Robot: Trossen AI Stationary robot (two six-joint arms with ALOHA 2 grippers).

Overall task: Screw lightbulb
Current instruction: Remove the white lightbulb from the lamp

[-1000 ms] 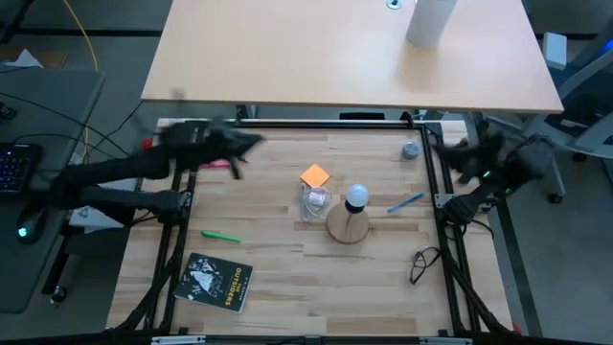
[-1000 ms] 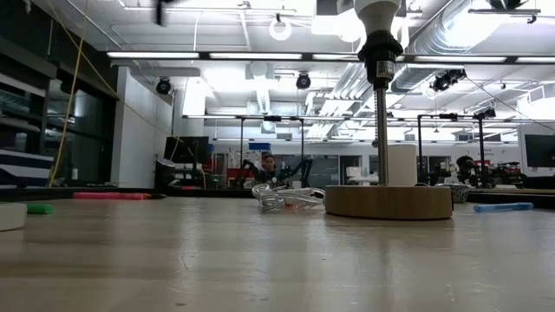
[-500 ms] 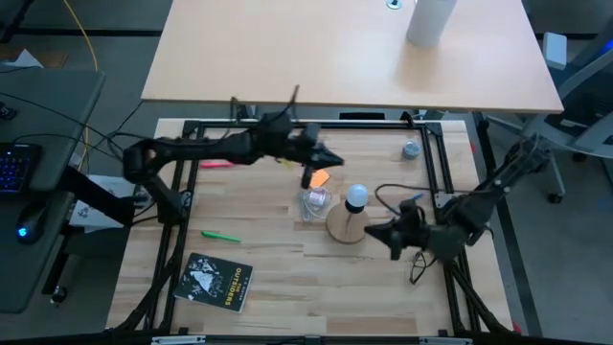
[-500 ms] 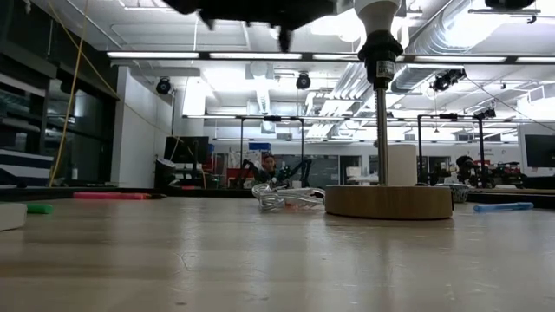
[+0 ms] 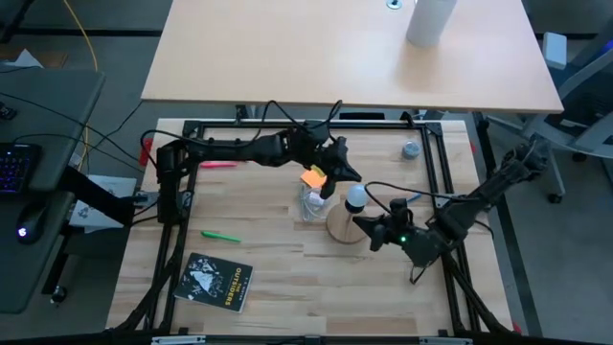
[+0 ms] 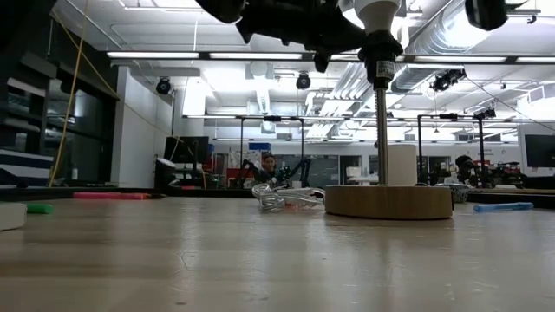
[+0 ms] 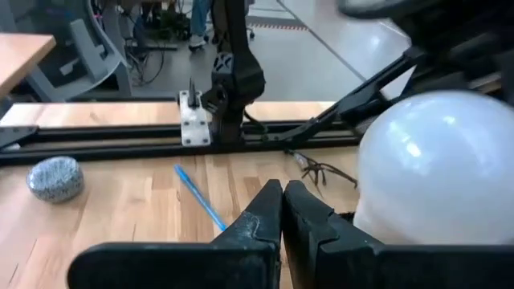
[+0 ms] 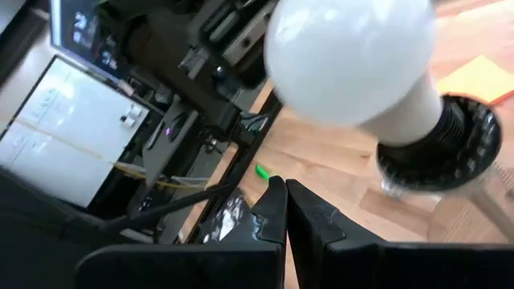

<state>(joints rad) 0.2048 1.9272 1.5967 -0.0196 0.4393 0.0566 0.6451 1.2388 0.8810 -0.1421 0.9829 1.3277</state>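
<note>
The white lightbulb [image 5: 356, 198] sits with its base in the black socket [image 6: 379, 54], on top of a thin post that rises from the tan wooden disc [image 5: 347, 228]. My left gripper [image 5: 351, 179] is shut and hovers just to the far left of the bulb. In the left wrist view its fingertips [image 7: 281, 193] are beside the bulb [image 7: 438, 172]. My right gripper [image 5: 360, 222] is shut and hovers over the disc on the bulb's near side. In the right wrist view the bulb [image 8: 353, 56] and socket [image 8: 443, 148] stand ahead of its fingertips [image 8: 283, 193].
An orange note [image 5: 314, 176] and a see-through packet [image 5: 314, 203] lie left of the disc. A blue pen [image 5: 407, 201], glasses [image 5: 421, 264] and a grey stone [image 5: 411, 149] lie to the right. A green pen [image 5: 220, 235] and a black book [image 5: 218, 281] lie near left.
My left gripper has swung from the table's far left toward the right, up to the bulb. My right gripper has come from the right edge toward the left and near side, up to the disc. The bulb and stand have stayed still.
</note>
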